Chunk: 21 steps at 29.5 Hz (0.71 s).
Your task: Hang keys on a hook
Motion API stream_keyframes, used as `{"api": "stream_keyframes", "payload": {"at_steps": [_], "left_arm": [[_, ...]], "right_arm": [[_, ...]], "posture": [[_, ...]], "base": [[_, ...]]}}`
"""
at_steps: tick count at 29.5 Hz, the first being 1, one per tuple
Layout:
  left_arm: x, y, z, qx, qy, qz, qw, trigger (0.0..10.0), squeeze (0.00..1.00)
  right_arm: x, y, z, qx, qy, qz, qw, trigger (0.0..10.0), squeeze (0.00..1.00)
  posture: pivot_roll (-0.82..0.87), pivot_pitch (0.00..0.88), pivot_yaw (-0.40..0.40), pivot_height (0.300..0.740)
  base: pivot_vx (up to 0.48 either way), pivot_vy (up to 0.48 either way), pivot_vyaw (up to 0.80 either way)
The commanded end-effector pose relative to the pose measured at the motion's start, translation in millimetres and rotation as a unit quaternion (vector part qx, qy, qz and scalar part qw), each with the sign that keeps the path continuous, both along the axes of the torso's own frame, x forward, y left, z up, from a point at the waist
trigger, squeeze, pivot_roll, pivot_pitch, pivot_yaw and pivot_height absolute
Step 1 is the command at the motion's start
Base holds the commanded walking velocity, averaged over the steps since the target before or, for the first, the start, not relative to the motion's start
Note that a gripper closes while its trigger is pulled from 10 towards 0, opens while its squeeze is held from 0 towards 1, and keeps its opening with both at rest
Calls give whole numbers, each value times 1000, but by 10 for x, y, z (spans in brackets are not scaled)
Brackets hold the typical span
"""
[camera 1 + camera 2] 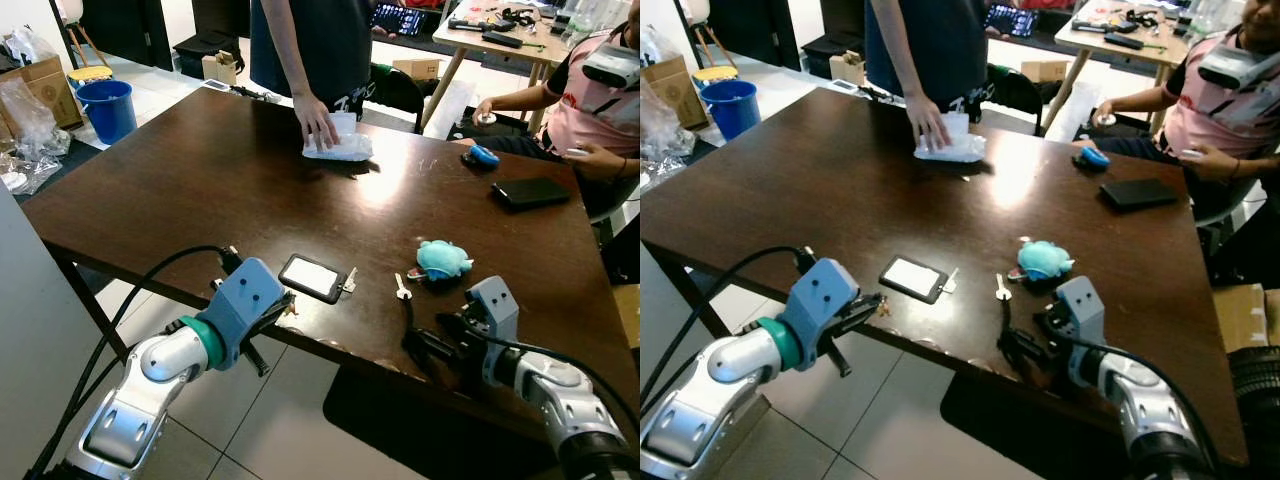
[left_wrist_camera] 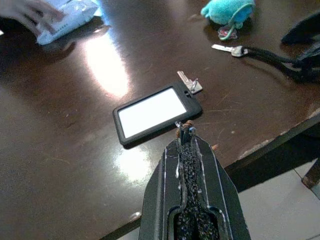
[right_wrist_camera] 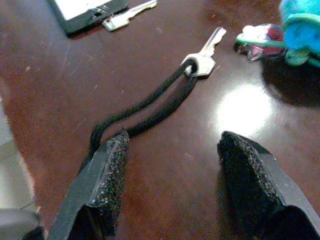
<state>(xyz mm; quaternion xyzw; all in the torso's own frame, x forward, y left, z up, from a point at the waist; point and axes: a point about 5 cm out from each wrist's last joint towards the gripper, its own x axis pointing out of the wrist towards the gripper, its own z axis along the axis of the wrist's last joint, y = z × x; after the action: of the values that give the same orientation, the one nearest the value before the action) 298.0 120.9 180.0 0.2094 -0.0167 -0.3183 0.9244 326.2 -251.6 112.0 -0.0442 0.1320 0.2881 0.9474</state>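
A silver key point(image 3: 206, 56) on a black cord loop point(image 3: 145, 111) lies near the front edge of the dark wooden table point(image 1: 200, 190); it is also visible as the key point(image 1: 401, 290). My right gripper point(image 3: 170, 150) is open low over the table. The cord's near end runs beside one of its fingers point(image 3: 102, 180). The right gripper point(image 1: 428, 348) sits at the table's front edge. A black card holder point(image 1: 313, 277) with a small key point(image 2: 190, 82) clipped to it lies to the left. My left gripper point(image 2: 185, 131) is shut on a small key ring, its tip just short of the holder.
A teal plush keychain point(image 1: 443, 259) lies just behind the key. A person's hand rests on a white packet point(image 1: 340, 148) at the far side. A seated person, a black phone point(image 1: 530, 192) and a blue object point(image 1: 482, 156) are at the right. A blue bucket point(image 1: 106, 108) stands on the floor at the left.
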Motion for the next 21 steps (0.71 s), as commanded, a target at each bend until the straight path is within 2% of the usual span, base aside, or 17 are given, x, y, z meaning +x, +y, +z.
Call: {"api": "stream_keyframes", "payload": {"at_steps": [1,5,6,8,9,14,18,19,21], "left_arm": [[-6,9,-23,-2,7,4,1000,10000,0],[3,7,-17,-2,7,4,1000,10000,0],[4,10,-16,-3,7,4,1000,10000,0],[4,10,-16,-3,7,4,1000,10000,0],[3,12,-18,-2,8,3,1000,10000,0],[7,14,-20,-2,9,3,1000,10000,0],[8,8,-17,-2,8,2,1000,10000,0],[4,8,-18,-2,8,2,1000,10000,0],[-7,22,-28,-1,10,4,1000,10000,0]], "right_arm": [[-97,-31,-86,10,26,17,999,10000,0],[-134,-102,-35,8,11,25,1000,10000,0],[-110,-199,54,19,-11,-3,1000,10000,0],[-110,-199,54,19,-11,-3,1000,10000,0],[-91,-302,155,34,-33,-31,998,10000,0],[-81,-417,268,53,-52,-60,995,10000,0],[-107,-453,165,40,-36,-81,995,10000,0],[-130,-463,81,26,-26,-97,995,10000,0],[-202,-384,-31,24,-28,-98,994,10000,0]], "posture": [[54,99,67,740],[54,97,68,740],[52,96,71,740],[52,96,71,740],[52,95,72,740],[49,94,74,740],[51,96,74,740],[51,100,73,740],[51,106,76,740]], "base": [[0,0,0],[0,0,0],[0,0,0],[0,0,0],[0,0,0],[0,0,0],[0,0,0],[0,0,0],[0,0,0]]}}
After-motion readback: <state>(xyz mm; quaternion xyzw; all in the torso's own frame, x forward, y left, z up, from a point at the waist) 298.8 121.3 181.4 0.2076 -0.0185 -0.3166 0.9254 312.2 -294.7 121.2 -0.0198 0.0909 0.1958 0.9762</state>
